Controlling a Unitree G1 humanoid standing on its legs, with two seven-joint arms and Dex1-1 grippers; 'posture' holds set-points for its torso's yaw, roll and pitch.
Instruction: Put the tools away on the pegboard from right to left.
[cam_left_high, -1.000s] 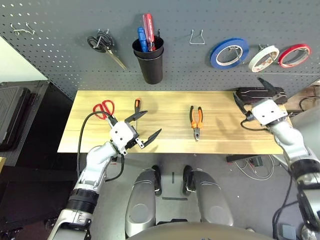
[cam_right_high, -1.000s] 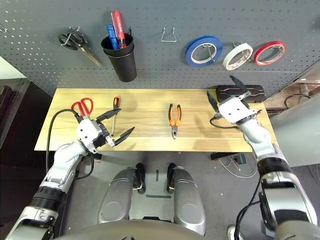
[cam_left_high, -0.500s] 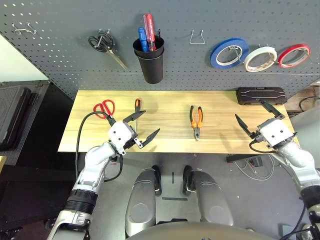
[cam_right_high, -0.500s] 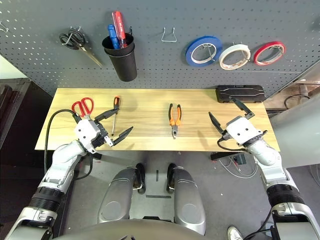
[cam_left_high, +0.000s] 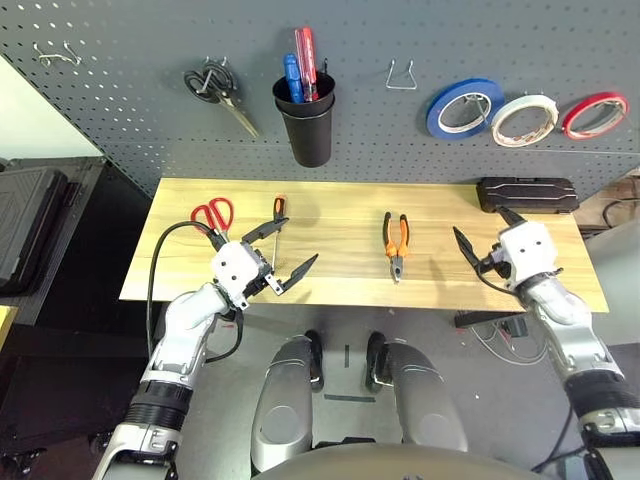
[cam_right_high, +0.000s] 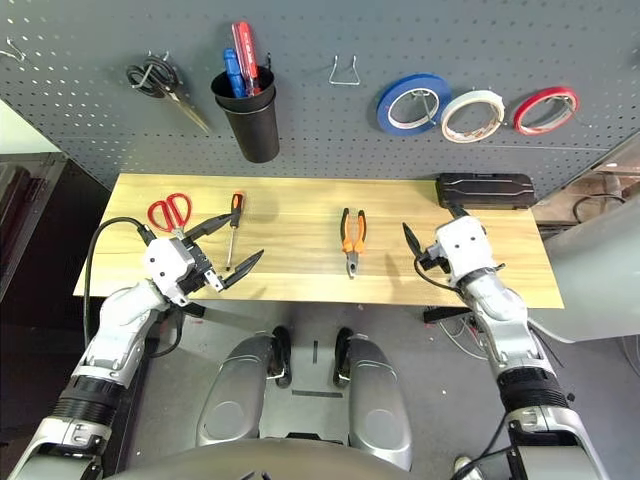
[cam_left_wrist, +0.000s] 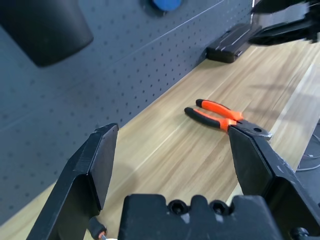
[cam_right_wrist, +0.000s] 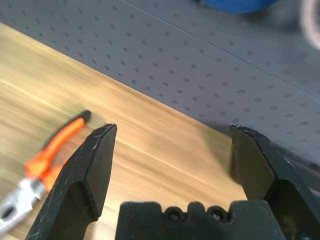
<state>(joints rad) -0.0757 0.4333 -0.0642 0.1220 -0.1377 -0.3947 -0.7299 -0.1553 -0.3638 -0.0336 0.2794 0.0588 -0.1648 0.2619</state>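
Sitting closed on the wooden table (cam_left_high: 340, 205), the orange-and-black pliers (cam_left_high: 394, 243) are the next tool going right to left, judging by the white tape roll (cam_left_high: 523, 119) already hanging on the pegboard (cam_left_high: 120, 120) between the blue roll (cam_left_high: 464, 108) and the red roll (cam_left_high: 594, 113). Pliers lie mid-table, jaws pointing to the near edge, handles pointing far. They look stiff, fairly heavy for their size, with grippy handles and a slick steel nose. Best hold is probably across both handles just behind the pivot, so they stay shut and don't swing. The bare wire hook (cam_left_high: 401, 75) above them looks like the target.

Right gripper (cam_left_high: 484, 237) is spread wide, holding nothing, hovering over the table right of the pliers, near the black case (cam_left_high: 527, 193). Left gripper (cam_left_high: 279, 254) is also spread wide and empty, over the near left part of the table, just near of the thin screwdriver (cam_left_high: 275, 218) and right of the red-handled scissors (cam_left_high: 211, 214).

Room: bare wood all around the pliers, well apart from screwdriver and case, so a top approach is open. Near table edge sits close below the pliers' nose, so a nudge that way could tip them off. Going up to the hook, the black cup (cam_left_high: 308, 125) is left, the blue roll right, a fair gap between them. Black-handled scissors (cam_left_high: 216, 92) hang far left, out of the way.
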